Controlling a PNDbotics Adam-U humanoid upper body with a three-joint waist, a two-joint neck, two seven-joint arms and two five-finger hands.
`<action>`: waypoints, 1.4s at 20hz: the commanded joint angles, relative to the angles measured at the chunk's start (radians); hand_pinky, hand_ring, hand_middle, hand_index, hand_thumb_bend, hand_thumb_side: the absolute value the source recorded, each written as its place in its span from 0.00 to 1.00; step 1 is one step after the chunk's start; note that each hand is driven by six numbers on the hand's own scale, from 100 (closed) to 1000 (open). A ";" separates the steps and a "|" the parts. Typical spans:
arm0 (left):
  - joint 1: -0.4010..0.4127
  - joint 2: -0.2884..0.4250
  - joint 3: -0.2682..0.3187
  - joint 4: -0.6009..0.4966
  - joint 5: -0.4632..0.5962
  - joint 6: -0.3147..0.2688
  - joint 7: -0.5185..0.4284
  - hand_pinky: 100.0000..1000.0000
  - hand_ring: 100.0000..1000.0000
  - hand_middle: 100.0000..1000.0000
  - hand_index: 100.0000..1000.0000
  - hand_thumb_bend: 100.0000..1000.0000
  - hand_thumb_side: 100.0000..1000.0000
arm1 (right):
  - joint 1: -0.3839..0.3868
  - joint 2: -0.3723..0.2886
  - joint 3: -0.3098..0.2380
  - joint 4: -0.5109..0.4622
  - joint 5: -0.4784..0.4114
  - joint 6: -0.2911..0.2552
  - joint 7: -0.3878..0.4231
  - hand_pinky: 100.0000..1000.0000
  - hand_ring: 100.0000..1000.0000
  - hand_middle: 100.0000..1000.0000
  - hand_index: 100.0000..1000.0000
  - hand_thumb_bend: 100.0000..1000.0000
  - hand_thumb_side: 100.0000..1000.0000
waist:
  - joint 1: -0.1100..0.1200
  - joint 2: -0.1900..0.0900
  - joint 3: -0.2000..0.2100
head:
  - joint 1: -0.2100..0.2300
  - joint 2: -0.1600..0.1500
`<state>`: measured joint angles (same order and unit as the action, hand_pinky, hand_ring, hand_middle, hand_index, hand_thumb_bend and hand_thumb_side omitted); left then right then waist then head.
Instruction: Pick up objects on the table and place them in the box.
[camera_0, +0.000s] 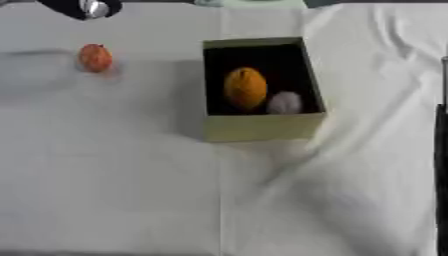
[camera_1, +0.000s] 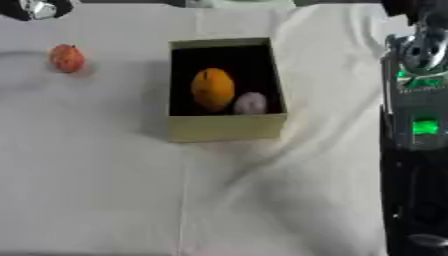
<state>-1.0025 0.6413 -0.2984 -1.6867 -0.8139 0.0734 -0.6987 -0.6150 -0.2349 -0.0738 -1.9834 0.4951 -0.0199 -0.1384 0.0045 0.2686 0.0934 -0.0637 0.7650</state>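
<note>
So the box (camera_0: 262, 127) sits mid-table on the white cloth (camera_0: 131, 190), already holding an orange fruit (camera_0: 245, 88) with a small pale round thing (camera_0: 284, 103) just right of it. A reddish-orange fruit (camera_0: 95, 57) is far left, well apart. My arm (camera_1: 420, 125) runs down the right edge, can't tell what either hand's doing

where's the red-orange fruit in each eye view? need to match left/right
Left eye view: the red-orange fruit lies on the white cloth in the upper left, well left of the box.
Right eye view: the same fruit, upper left, nearer the picture's left edge.
Shared landmark: the box, holding an orange fruit and a small pale object.
</note>
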 joint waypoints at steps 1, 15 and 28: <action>-0.008 0.014 0.015 0.026 -0.044 -0.016 -0.050 0.60 0.77 0.81 0.92 0.59 0.12 | -0.010 -0.014 -0.003 -0.017 0.003 -0.002 -0.001 0.83 0.80 0.69 0.79 0.00 0.72 | 0.000 -0.018 0.003 | -0.002 0.005; 0.004 -0.009 0.008 0.226 -0.133 -0.088 -0.067 0.66 0.85 0.88 0.95 0.78 0.18 | -0.016 -0.013 -0.004 -0.017 -0.002 0.004 0.000 0.83 0.79 0.69 0.79 0.00 0.72 | -0.015 -0.007 0.003 | -0.002 0.005; -0.030 -0.093 0.003 0.428 -0.195 -0.087 0.036 0.57 0.79 0.86 0.91 0.61 0.00 | -0.022 -0.009 -0.002 -0.017 -0.008 0.004 0.001 0.83 0.79 0.69 0.78 0.00 0.72 | -0.020 0.003 -0.012 | 0.003 0.005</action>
<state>-1.0071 0.5421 -0.3094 -1.2736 -0.9941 -0.0169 -0.6773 -0.6210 -0.2338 -0.0737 -1.9834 0.4931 -0.0151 -0.1383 -0.0168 0.2896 0.0810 -0.0631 0.7650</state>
